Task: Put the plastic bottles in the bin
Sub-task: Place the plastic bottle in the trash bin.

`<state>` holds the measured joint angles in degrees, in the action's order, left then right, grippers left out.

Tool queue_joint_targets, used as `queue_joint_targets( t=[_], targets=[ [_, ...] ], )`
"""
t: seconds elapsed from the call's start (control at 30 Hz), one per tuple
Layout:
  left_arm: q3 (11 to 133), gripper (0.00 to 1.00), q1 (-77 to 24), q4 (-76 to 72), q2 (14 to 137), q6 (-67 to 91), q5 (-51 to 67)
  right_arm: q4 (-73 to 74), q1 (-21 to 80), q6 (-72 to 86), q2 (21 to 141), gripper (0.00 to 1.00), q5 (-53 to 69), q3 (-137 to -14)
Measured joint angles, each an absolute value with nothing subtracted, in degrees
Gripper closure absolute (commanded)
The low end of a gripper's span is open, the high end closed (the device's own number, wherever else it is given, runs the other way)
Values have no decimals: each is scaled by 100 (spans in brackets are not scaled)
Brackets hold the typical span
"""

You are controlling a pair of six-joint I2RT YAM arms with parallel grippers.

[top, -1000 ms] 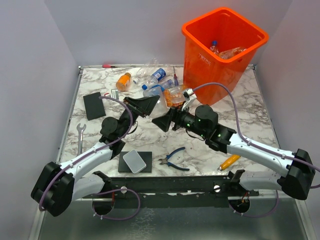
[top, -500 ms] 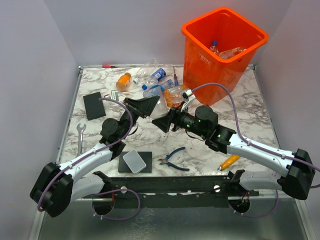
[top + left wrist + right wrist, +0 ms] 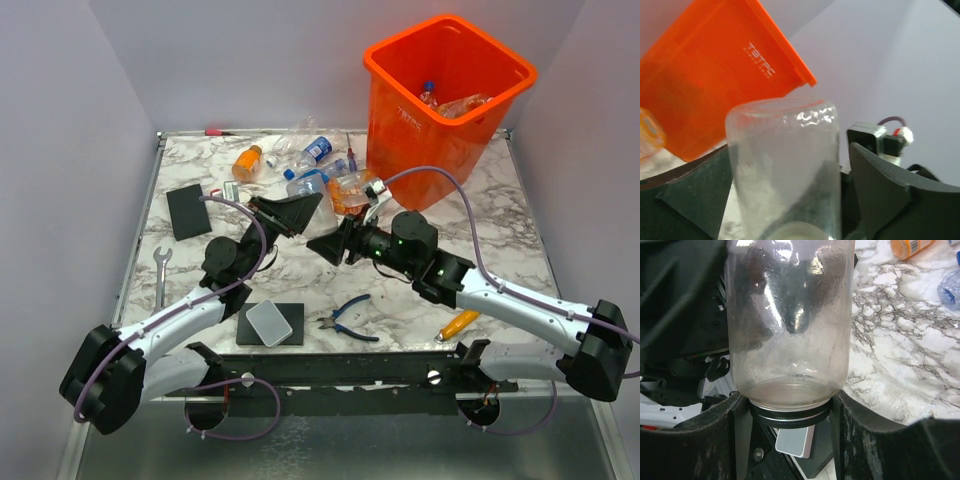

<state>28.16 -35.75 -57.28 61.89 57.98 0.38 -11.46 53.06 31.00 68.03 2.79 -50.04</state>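
Orange and far taller than anything around it, the bin (image 3: 400, 130) stands at the far right of the marble table (image 3: 500, 220) in the overhead view. A few plastic bottles (image 3: 455, 103) are already inside, and a loose heap (image 3: 312, 150), an orange bottle (image 3: 247, 162) among it, lies just to the bin's left. Left gripper (image 3: 290, 212) and right gripper (image 3: 332, 245) meet nose to nose near that heap; what sits between them shows from above as a clear bottle. Blue-handled pliers (image 3: 345, 318) lie near the arm bases, no part of the job. From the left wrist, a clear bottle (image 3: 785, 170) rises between the dark fingers (image 3: 690, 200), its rounded base away from the camera and the bin's wall behind it. One finger touches it and the other looks narrowly apart, so this hand is not clamped, though whether it is opening to let go cannot be told. From the right wrist, a wide, uncrushed bottle with hazy walls, quite possibly the same one, is pinched at its black collar (image 3: 790, 417) by both fingers and held off the table. The step appears to be a pick, perhaps a pass between arms, with much of the heap not yet binned. Next, the holder would need to carry the bottle over the tall rim before letting go, the other hand kept clear.
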Motion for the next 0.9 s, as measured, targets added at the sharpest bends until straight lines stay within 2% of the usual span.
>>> queue_joint_targets(
  t=[0.23, 0.5, 0.63, 0.8, 0.9],
  targets=[
    [2801, 1, -3680, -5408, 5784, 5594, 102, -864, 5306, 2998, 6528, 100, 51, -5033],
    [3059, 1, -3688, -4303, 4466, 4226, -489, 550, 5286, 2469, 5649, 100, -943, -5800],
    [3212, 1, -3688, -3874, 4132, 3382, -1059, 1367, 5286, 2036, 5649, 100, -1765, -7037],
    [3212, 1, -3688, -3385, 4143, 2449, -1702, 2010, 5201, 1411, 6434, 100, -2926, -9048],
    [3267, 1, -3688, -2790, 4364, 2115, -2180, 2244, 4803, 1181, 7002, 100, -3146, -9977]
  ],
)
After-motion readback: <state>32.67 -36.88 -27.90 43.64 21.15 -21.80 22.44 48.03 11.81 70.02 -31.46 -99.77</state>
